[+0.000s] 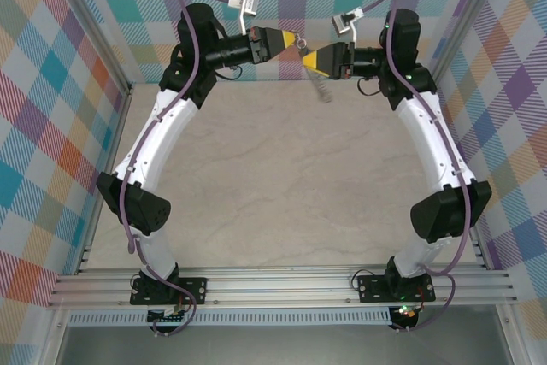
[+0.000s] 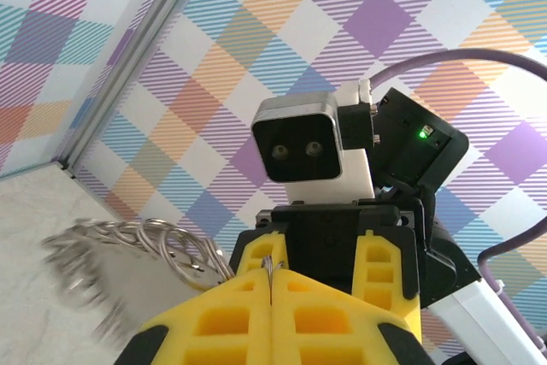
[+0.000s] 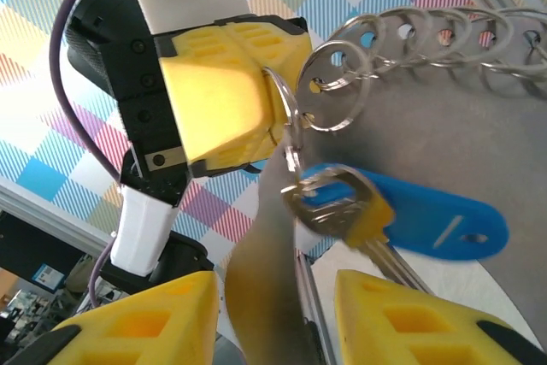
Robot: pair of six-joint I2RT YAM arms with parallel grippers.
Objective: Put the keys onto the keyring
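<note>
At the far end of the desk [image 1: 256, 168], between checked walls [image 1: 51, 83], both arms are raised with their elbows bent outward and their forearms turned inward. The two claws meet almost tip to tip above the surface. The left claw [image 1: 293, 39] has its yellow fingers [image 2: 231, 314] pressed together, pinching a thin silver loop of the keyring [image 3: 357, 83]. A string of small loops [image 3: 444, 27] trails from that ring and is blurred in the left wrist view. The right claw [image 3: 273, 318] stands spread, its fingers apart with nothing gripped between them, near the hanging key [image 3: 342, 211]. The key, with a blue plastic tag [image 3: 436, 224], dangles from the pinched loop just beside the left claw's tip. The right arm's wrist camera [image 2: 299, 151] faces the left claw closely.
</note>
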